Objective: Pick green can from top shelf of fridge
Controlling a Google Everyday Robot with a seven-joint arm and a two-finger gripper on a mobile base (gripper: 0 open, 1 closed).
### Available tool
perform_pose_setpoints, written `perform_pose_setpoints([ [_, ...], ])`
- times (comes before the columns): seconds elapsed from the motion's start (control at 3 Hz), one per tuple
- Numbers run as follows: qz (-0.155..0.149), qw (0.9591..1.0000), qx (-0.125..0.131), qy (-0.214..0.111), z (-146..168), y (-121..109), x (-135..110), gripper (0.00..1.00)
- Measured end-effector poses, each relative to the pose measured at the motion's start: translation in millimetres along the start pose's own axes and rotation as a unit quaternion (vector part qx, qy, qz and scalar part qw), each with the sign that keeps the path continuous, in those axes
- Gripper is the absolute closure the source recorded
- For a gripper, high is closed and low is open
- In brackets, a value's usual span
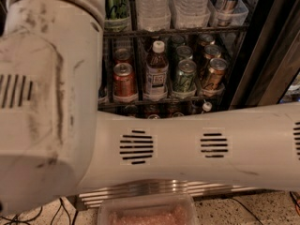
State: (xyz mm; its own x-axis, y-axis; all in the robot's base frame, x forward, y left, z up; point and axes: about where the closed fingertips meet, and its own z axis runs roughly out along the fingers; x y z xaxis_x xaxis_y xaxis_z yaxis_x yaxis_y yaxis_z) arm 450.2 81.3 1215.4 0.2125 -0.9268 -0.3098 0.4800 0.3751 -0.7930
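Note:
The green can [116,1], light green with black scribbled lettering, stands in a clear tub at the left of the top shelf [187,30]; its top is cut off by the frame edge. The fridge [262,55] is open in front of me, with its black frame on the right. My white arm [187,149] fills the left and lower part of the view and hides the left side of the shelves. The gripper is out of view.
Clear water bottles [152,3] stand in tubs right of the green can. On the lower rack sit a white-capped bottle [156,71], a red short can [124,78] and a dark-green short can [185,76]. A steel grille [154,191] and a plastic container [147,212] lie below.

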Motion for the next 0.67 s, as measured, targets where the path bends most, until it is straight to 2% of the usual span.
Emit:
perform_pose_setpoints([
  [0.33,-0.001,1.0000,0.001,0.008,-0.7,-8.2,13.5,1.00],
  [0.67,0.012,0.9997,-0.020,0.002,-6.2,-5.2,42.7,1.00],
])
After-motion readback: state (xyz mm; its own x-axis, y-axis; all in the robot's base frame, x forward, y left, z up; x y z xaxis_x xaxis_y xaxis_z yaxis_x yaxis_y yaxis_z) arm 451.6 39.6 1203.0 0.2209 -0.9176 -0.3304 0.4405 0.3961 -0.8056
